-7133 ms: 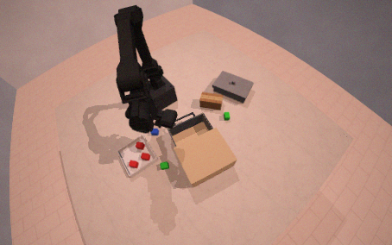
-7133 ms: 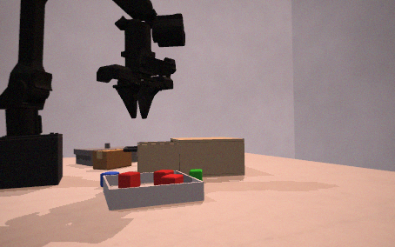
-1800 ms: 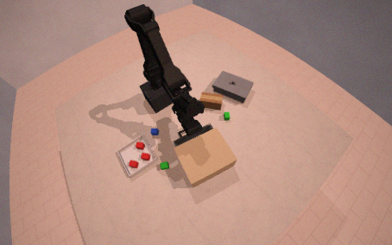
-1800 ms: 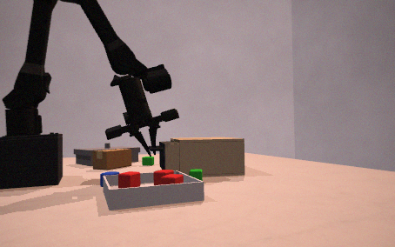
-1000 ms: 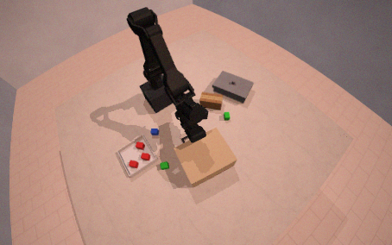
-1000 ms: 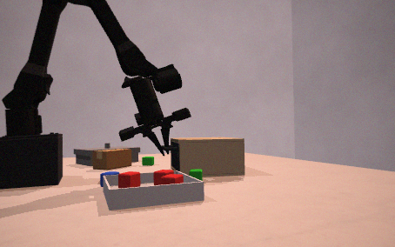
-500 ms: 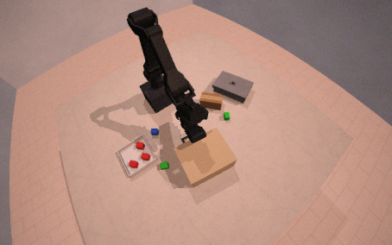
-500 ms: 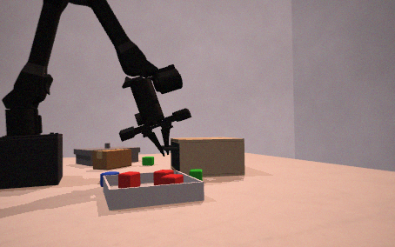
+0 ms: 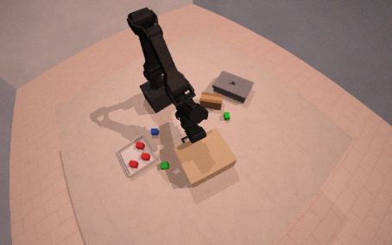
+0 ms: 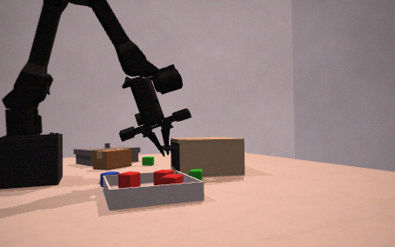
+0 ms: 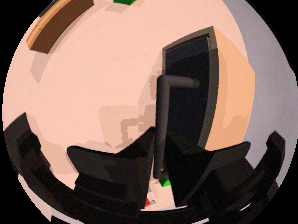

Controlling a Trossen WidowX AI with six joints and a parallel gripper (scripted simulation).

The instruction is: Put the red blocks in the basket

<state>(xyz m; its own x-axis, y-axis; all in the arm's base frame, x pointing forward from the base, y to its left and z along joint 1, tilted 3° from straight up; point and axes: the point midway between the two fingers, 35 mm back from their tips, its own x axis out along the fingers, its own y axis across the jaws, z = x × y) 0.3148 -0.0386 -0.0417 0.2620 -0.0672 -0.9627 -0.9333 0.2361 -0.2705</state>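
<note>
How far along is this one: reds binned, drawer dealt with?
Done: three red blocks lie in the basket, which stands upright. In hand: the gripper is shut on the drawer handle of the tan drawer unit; the wrist view shows the dark drawer front fully in. Left: let go. The brown box beside the grey lid may need closing.

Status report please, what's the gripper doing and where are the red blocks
Gripper jaws shut on drawer handle of tan drawer unit. Three red blocks in grey basket. Nothing blocking.
</note>
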